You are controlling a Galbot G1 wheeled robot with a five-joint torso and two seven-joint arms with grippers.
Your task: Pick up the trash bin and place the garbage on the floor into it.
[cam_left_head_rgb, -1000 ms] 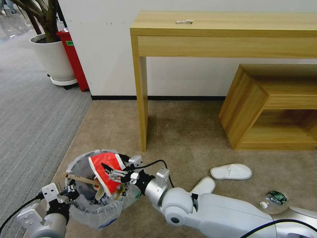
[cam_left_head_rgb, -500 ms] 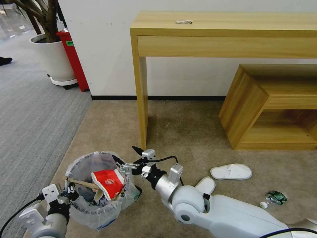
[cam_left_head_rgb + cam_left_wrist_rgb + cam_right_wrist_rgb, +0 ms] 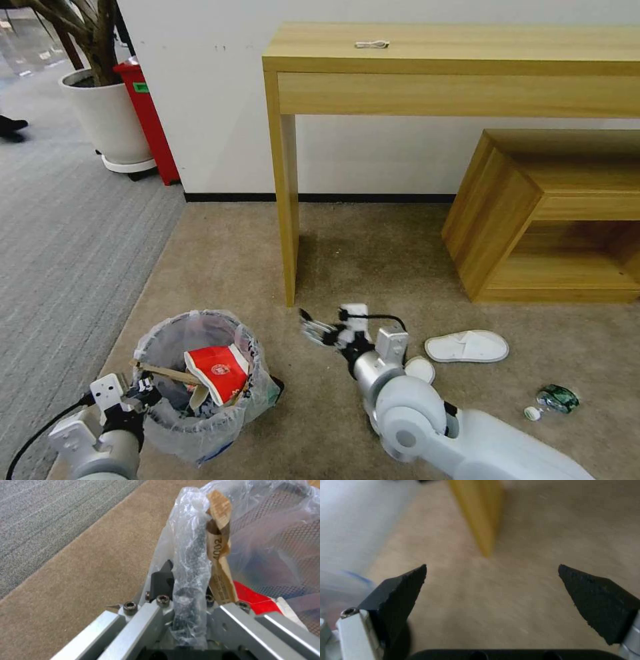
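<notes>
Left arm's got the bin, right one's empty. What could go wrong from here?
1. The left gripper pinches the trash bin by one spot of rim and bag; the bag may slip or the bin tilt.
2. The red cup and brown paper strip sit high and could fall out.
3. The right gripper, fingers open, hangs close to the desk leg and may clip it.

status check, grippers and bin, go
Left gripper shut on trash bin rim. Right gripper open, empty, over carpet near desk leg. Red cup in bin; slipper, bottle on floor.
</notes>
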